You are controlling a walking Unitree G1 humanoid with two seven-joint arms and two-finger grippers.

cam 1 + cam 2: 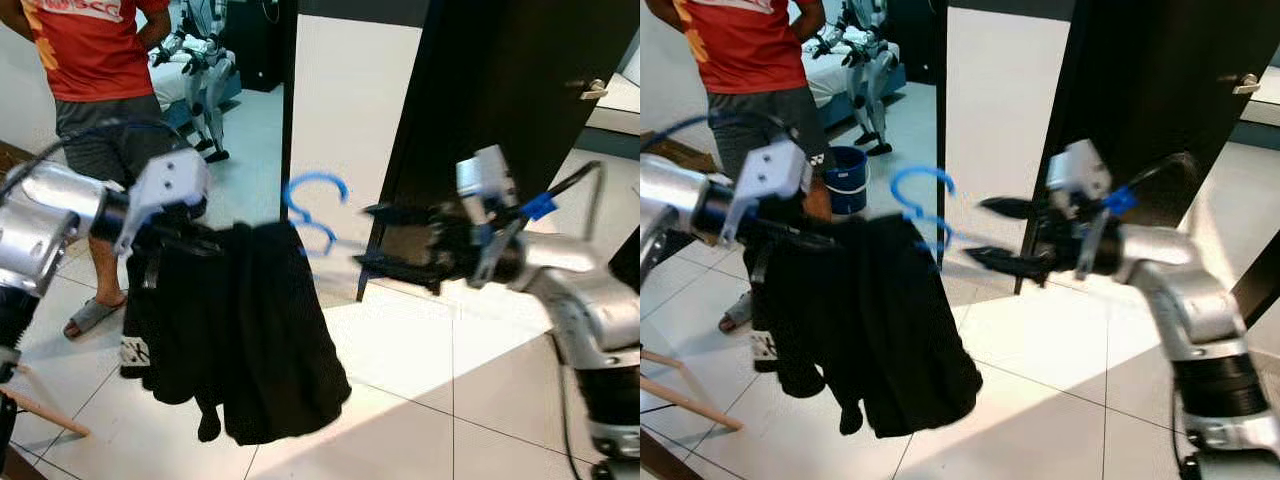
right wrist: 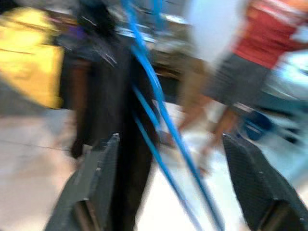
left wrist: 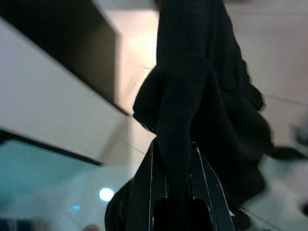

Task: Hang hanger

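1. Left gripper (image 1: 165, 232), at the end of the silver left arm and raised to chest height: its two black fingers (image 3: 144, 192) are clenched on the black fabric garment (image 1: 250, 340), which hangs from them in loose folds above the white tiled floor (image 1: 450, 390).
2. Blue wire hanger (image 1: 312, 212): its curved hooks stand above the garment's right edge, and its thin blue wires run through the cloth. It hangs in the air between the two grippers and is not on any rail.
3. Right gripper (image 1: 385, 238), on the silver right arm and pointed toward the hanger: its jaws are spread wide and hold nothing. In the right wrist view the blue wires pass between the two black fingers (image 2: 94, 178) without touching either.
4. Dark open door (image 1: 500, 90) with a metal handle (image 1: 590, 90), behind the right arm.
5. Person in a red shirt and grey shorts (image 1: 100, 90), standing on the tiles behind the left arm.
6. Blue plastic bucket (image 1: 847, 180), on the floor just beside the person.
7. Second humanoid robot (image 1: 205, 70), well behind the person, beside a bed.
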